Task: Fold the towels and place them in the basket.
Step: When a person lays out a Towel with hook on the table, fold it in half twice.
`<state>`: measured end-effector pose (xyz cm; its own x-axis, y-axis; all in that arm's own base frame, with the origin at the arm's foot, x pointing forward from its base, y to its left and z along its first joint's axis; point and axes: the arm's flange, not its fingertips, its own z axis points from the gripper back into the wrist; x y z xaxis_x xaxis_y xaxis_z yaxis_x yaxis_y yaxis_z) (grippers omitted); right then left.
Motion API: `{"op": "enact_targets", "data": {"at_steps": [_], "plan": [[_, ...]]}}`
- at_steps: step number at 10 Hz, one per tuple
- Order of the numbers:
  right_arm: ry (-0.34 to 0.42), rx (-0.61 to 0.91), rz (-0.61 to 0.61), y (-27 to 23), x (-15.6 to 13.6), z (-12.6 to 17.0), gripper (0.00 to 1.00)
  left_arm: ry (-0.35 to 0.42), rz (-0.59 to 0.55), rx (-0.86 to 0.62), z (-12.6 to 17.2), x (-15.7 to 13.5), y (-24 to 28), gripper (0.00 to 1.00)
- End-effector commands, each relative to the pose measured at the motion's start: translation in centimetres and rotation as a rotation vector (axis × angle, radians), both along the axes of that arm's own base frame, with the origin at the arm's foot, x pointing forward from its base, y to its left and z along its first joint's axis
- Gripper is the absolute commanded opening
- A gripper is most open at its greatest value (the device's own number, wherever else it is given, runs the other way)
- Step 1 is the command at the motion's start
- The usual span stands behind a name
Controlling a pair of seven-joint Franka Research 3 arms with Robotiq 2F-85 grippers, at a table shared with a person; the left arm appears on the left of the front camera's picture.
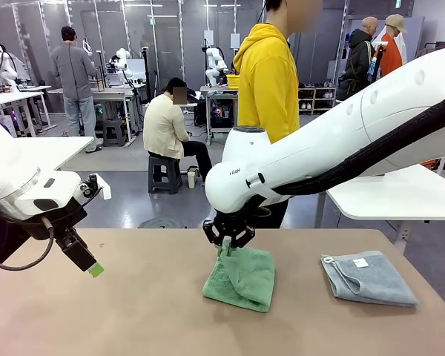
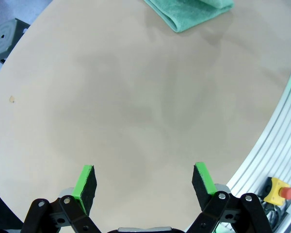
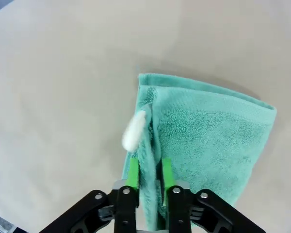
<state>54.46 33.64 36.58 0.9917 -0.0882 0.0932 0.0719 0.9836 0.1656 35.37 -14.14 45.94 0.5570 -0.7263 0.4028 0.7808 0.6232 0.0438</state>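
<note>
- The right gripper (image 3: 148,177) straddles a raised fold of the sea-green towel (image 3: 203,141) at mid-table; its green pads (image 3: 132,175) sit close on either side of the cloth, though whether they are pinching it or letting go cannot be told.
- A white hanging loop sticks out of the fold just beyond the fingertips.
- Seen from the front, the green towel lies folded over, its near edge bulging and uneven.
- The grey-blue towel (image 1: 368,277) lies folded well to the right of the green one, its white tag facing up.
- The left gripper (image 2: 146,182) hovers with jaws wide apart over bare table (image 2: 126,111), well left of the green towel.
- Likely risk: if the fingers lift while cloth is snagged between them, the fold could be dragged open.
- There is open table on every side of the green towel; the curved table edge and an emergency-stop button (image 2: 278,190) lie beside the left gripper.
</note>
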Motion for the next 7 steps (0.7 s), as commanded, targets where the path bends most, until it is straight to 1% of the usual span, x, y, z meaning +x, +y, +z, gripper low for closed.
{"op": "enact_targets", "data": {"at_steps": [1,2,3,4,6,7], "plan": [[-0.015,0.016,-0.032,0.4,0.0,-0.2,0.40,-0.009,0.015,0.016,-0.1,-0.1,-0.2,1.00],[-0.017,0.026,-0.026,0.3,0.1,-0.2,0.96,-0.009,0.015,0.016,-0.1,-0.1,-0.2,1.00],[-0.018,0.032,-0.026,0.1,0.0,-0.2,0.71,-0.009,0.015,0.016,-0.1,-0.1,-0.2,1.00],[-0.020,0.040,-0.026,-0.1,0.0,-0.1,1.00,-0.009,0.015,0.016,-0.1,-0.1,-0.2,1.00],[-0.019,0.049,-0.029,-0.7,-0.1,0.0,1.00,-0.009,0.015,0.016,-0.1,-0.1,-0.2,1.00],[0.004,0.017,-0.006,-1.3,0.0,-0.1,0.68,-0.009,0.015,0.016,-0.1,-0.1,-0.2,1.00]]}}
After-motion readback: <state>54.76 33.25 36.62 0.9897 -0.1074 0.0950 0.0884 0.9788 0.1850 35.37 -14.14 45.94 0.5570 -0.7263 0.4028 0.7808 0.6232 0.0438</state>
